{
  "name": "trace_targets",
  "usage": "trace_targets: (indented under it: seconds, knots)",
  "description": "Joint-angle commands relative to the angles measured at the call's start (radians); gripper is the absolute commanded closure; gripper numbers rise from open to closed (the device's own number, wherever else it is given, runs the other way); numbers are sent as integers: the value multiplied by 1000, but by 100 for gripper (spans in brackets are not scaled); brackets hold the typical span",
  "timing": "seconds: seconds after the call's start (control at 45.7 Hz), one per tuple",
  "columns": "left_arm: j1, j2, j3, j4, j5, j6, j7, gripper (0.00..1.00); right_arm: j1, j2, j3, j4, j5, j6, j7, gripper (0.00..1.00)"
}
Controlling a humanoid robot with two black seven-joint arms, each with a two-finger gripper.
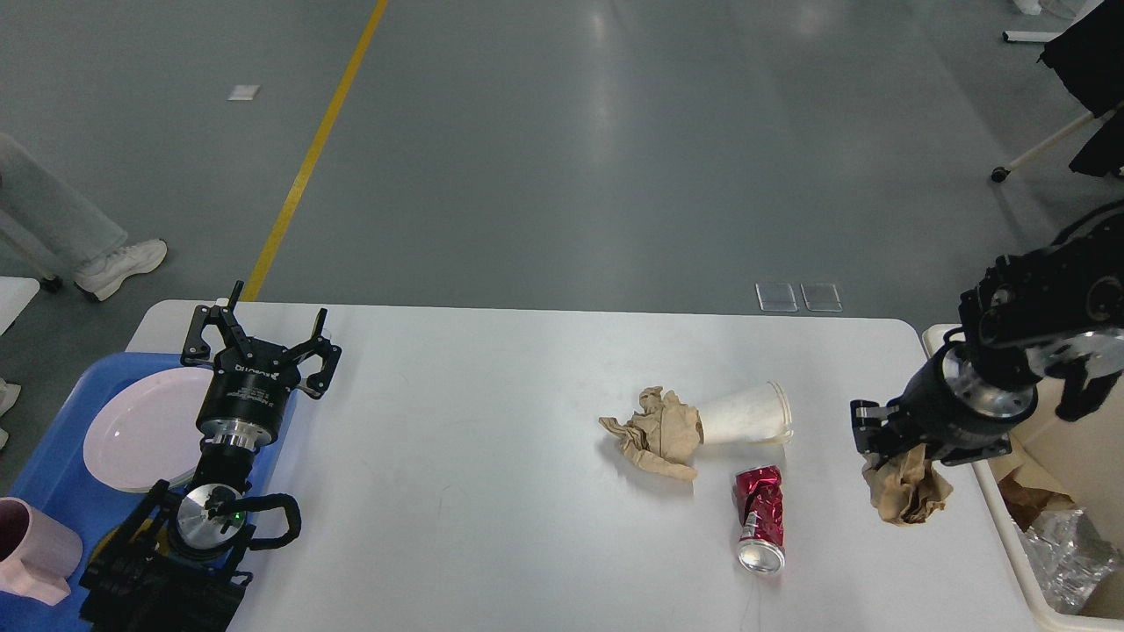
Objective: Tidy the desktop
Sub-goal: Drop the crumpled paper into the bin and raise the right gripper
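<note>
Under the right tool (878,436), which grips a crumpled brown paper ball (906,491) lifted off the white table (492,456), probably to drop it in the cream bin (1010,527) beside it, while the left tool (259,338) waits spread wide.

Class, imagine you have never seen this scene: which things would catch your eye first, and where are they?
The right gripper holds a crumpled brown paper wad above the desktop's right end, near the cream bin. Mid-table lie a crushed red can, a tipped white paper cup and more crumpled paper. The left gripper hangs open by the blue tray.
</note>
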Motion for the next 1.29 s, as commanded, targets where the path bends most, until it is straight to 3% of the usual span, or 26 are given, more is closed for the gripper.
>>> trace_targets:
  seconds: [0.0, 0.131, 0.241, 0.329, 0.482, 0.657, 0.81, 1.03, 1.27]
  knots:
    - [0, 0, 0, 0, 0, 0, 0, 4, 205, -38, -57, 73, 0, 119, 2, 100]
    - [0, 0, 0, 0, 0, 0, 0, 4, 236, -48, -97, 74, 17, 125, 4, 100]
    - [0, 0, 0, 0, 0, 0, 0, 4, 221, -58, -140, 73, 34, 67, 6, 100]
    - [2, 0, 0, 0, 0, 0, 0, 3, 183, -145, -176, 42, 33, 12, 4, 100]
    - [2, -1, 0, 0, 0, 0, 0, 4, 11, -325, -186, -160, -24, -25, 1, 100]
    - [0, 0, 0, 0, 0, 0, 0, 4, -226, -389, -130, -407, -70, -48, 7, 100]
    - [0, 0, 0, 0, 0, 0, 0, 4, -503, -445, 31, -657, -73, -67, 6, 100]
    - [0, 0, 0, 0, 0, 0, -2, 4, -986, -381, 329, -1008, -73, -186, 6, 100]
    - [0, 0, 0, 0, 0, 0, 0, 4, -1454, -85, 466, -1528, -55, -306, 2, 100]
